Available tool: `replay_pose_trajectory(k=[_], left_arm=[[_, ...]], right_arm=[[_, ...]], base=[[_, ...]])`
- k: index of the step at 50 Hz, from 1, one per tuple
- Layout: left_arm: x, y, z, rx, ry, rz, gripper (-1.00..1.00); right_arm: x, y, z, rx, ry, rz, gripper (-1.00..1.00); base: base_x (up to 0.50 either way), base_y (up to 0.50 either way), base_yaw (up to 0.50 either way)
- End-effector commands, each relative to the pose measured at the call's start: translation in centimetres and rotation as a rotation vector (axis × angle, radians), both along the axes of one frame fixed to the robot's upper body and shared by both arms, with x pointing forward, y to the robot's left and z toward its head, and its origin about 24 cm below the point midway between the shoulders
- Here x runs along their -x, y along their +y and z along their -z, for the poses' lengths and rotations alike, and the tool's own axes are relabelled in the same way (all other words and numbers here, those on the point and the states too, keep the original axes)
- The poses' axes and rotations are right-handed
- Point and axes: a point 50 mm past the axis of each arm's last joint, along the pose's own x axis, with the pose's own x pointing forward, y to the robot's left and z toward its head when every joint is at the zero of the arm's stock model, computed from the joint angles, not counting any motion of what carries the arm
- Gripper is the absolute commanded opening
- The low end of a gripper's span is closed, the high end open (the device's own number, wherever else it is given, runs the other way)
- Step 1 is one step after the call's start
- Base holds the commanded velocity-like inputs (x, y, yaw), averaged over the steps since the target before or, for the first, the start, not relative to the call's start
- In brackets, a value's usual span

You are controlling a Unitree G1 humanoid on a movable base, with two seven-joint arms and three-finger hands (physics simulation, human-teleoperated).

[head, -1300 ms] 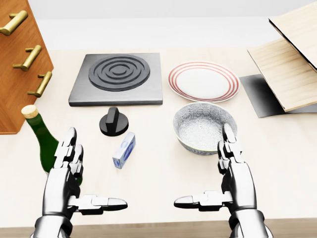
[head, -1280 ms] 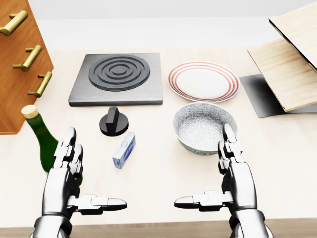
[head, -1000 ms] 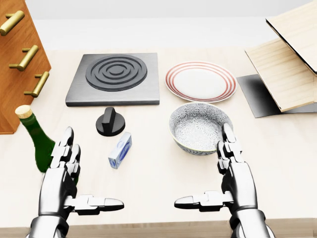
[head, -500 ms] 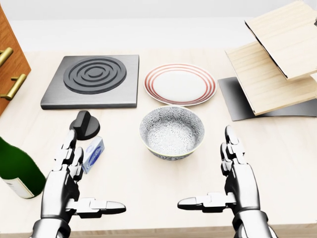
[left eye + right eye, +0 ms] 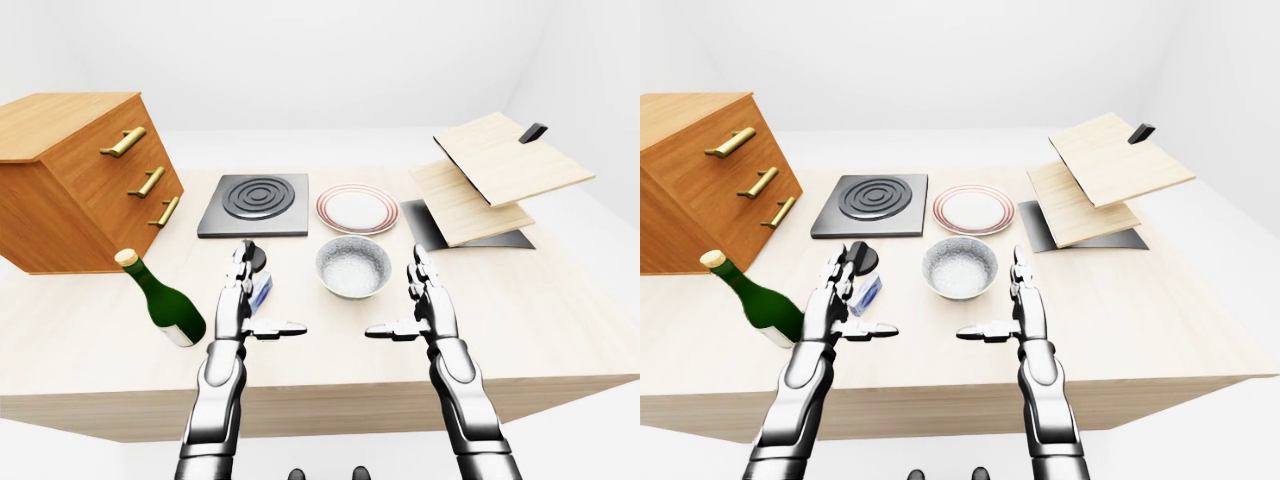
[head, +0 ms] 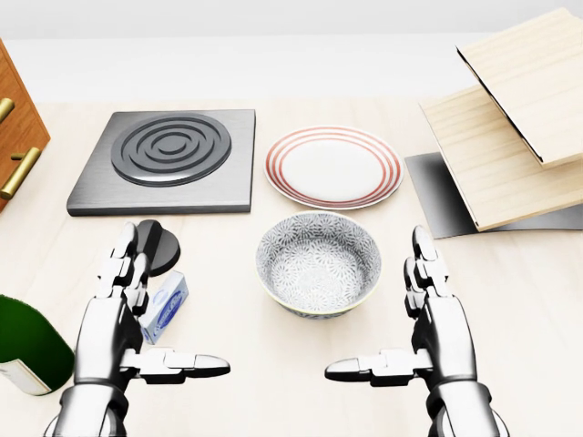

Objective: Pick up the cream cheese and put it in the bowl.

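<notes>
The cream cheese (image 6: 168,306) is a small blue and white box lying on the light wooden table (image 6: 228,328), just right of my left hand's fingers, which hide its left edge. The patterned grey bowl (image 6: 318,264) stands upright to its right, between my two hands. My left hand (image 6: 175,319) is open, palm inward, with its thumb pointing right below the box. It does not hold the box. My right hand (image 6: 375,302) is open and empty, to the right of and below the bowl.
A black knob (image 6: 157,244) sits just above the cream cheese. A grey burner plate (image 6: 164,160) and a red-rimmed plate (image 6: 332,167) lie higher up. A green bottle (image 6: 27,344) stands at bottom left, a wooden drawer cabinet (image 5: 70,180) at left, stacked wooden boards (image 6: 510,127) at right.
</notes>
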Motion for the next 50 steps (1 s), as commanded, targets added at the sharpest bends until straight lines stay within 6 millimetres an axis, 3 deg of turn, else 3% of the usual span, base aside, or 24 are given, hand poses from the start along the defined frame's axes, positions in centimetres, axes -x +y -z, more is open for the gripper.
replay_pose_trajectory(k=[1,8,13,38,50], left_arm=[[-3.1,0.6,-0.6,-0.120,-0.039,-0.041,1.00],[-5.0,1.6,0.1,-0.192,0.015,-0.103,1.00],[-4.8,1.9,1.3,-0.210,0.064,-0.127,1.00],[-3.7,2.2,2.6,-0.275,0.099,-0.180,1.00],[-3.7,1.8,5.1,-0.308,0.216,-0.172,1.00]], right_arm=[[0.1,0.0,0.1,0.000,0.000,-0.006,1.00],[0.1,0.1,0.0,0.002,-0.002,-0.010,1.00],[0.1,0.0,0.0,0.003,0.000,-0.013,1.00],[-0.1,0.1,0.1,0.001,0.000,-0.017,1.00],[-0.2,0.2,0.0,-0.001,-0.002,-0.022,1.00]], base=[[0.00,0.00,0.00],[0.00,0.00,0.00],[0.00,0.00,0.00],[0.00,0.00,0.00],[0.00,0.00,0.00]])
